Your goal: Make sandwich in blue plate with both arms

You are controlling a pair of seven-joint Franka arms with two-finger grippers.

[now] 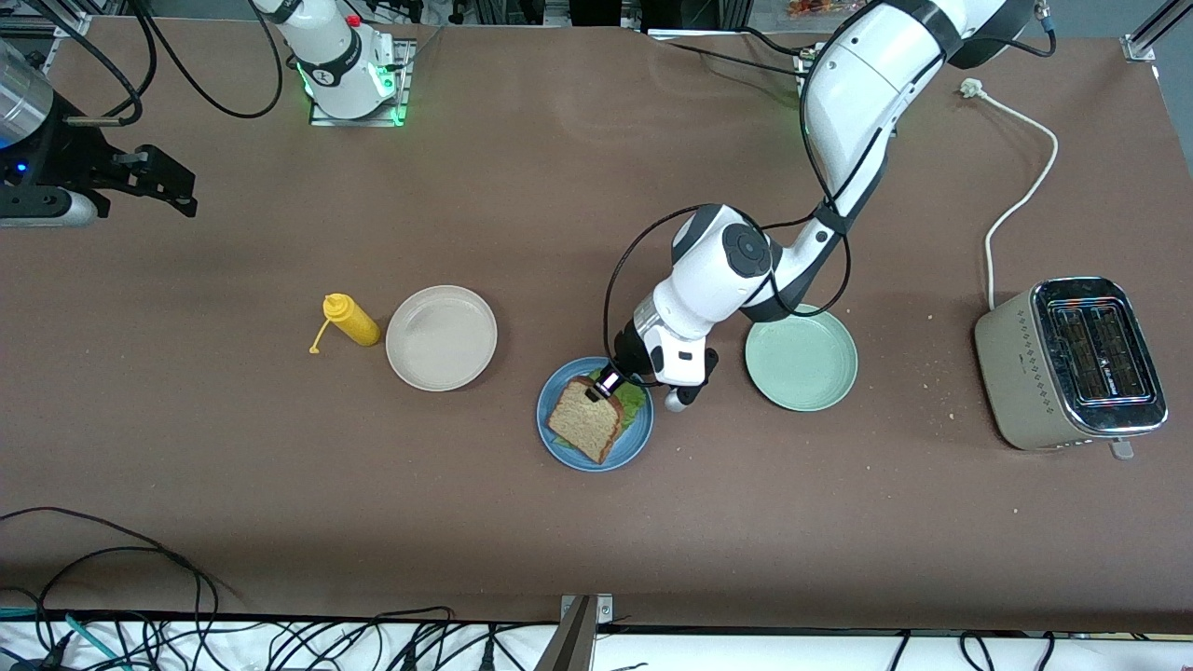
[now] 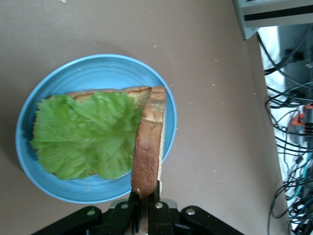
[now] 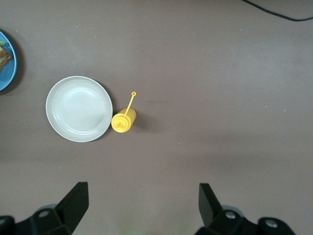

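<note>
Left gripper (image 2: 145, 215) clamps your top bread slice (image 2: 148, 147) on edge over lettuce (image 2: 88, 134), blue plate (image 2: 98, 68); right gripper (image 3: 142, 205) waits, fingers spread.

The left pincer (image 1: 602, 383) sits over the blue plate (image 1: 563, 447), clamped on an upright bread slice (image 2: 149, 147). The green plate (image 1: 802, 359) crowds it toward the left arm's end; the beige plate (image 1: 441, 336) and bottle (image 1: 349, 320) lie toward the right arm's. Bare tabotop lies nearer the camera.
</note>
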